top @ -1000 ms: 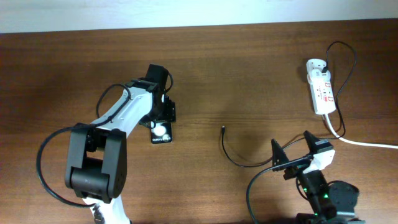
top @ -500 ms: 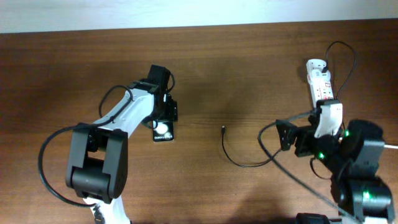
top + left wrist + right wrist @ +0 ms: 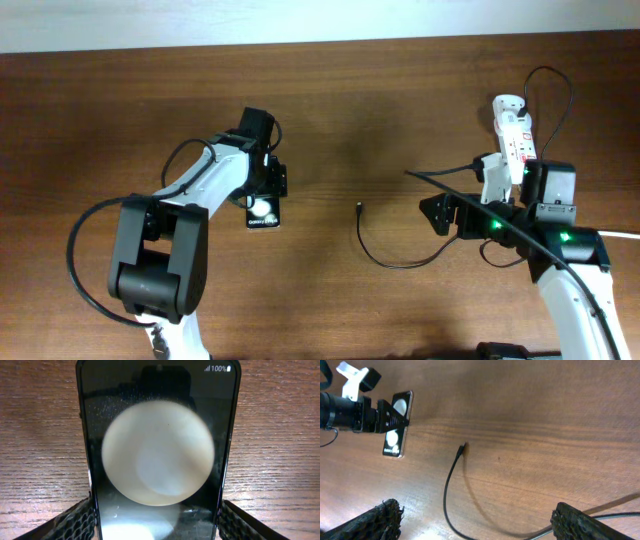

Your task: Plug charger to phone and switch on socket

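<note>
Left gripper (image 3: 156,520) straddles the phone (image 3: 157,460), fingers (image 3: 65,522) seemingly pressing both edges — right gripper (image 3: 480,516) wide open, empty, charger (image 3: 451,480) tip lying ahead of it.

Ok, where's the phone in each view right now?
Overhead: phone left of centre.
Left wrist: fills the middle.
Right wrist: upper left.
Shared landmark: charger tip, right of the phone overhead and in the right wrist view; absent from left wrist.

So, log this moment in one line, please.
left gripper: shut on phone; right gripper: open, empty; charger: tip apart from phone; socket: untouched
</note>
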